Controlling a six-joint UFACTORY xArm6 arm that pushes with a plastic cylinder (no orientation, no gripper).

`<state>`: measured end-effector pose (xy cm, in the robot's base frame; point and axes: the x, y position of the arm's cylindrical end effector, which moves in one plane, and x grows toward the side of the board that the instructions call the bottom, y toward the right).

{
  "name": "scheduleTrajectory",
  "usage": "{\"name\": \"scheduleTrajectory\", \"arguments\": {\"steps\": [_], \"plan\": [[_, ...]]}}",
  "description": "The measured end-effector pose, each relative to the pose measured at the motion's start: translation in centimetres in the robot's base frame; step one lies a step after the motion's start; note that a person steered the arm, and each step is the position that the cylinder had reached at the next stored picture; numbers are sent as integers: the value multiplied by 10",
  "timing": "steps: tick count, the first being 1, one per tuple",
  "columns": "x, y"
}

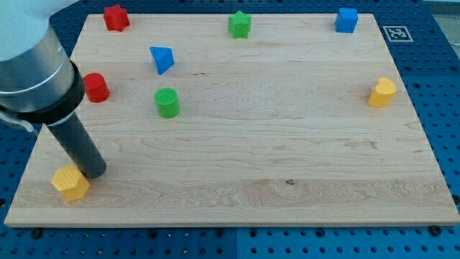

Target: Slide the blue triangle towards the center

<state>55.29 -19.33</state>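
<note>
Blue triangle (162, 59): I see it upper left on the wooden board (287, 144), above the green cylinder (167, 103).
My tip (94, 173): bottom left, touching the yellow block (70, 183), well apart from the triangle.
Pincer: my rig carries a bare rod only.

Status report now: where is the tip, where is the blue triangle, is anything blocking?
My tip low left, beside yellow block. Blue triangle upper left, untouched. Green cylinder just below it, partly in the way.

My arm (32, 68) runs off the view's top-left; its shaft perhaps hides some board (43, 155).
</note>
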Motion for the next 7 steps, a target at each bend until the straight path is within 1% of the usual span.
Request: {"name": "scheduleTrajectory", "arguments": {"steps": [1, 2, 3, 4, 6, 7], "plan": [[0, 12], [-2, 12], [-33, 13], [-52, 13], [-53, 13], [-29, 35]]}}
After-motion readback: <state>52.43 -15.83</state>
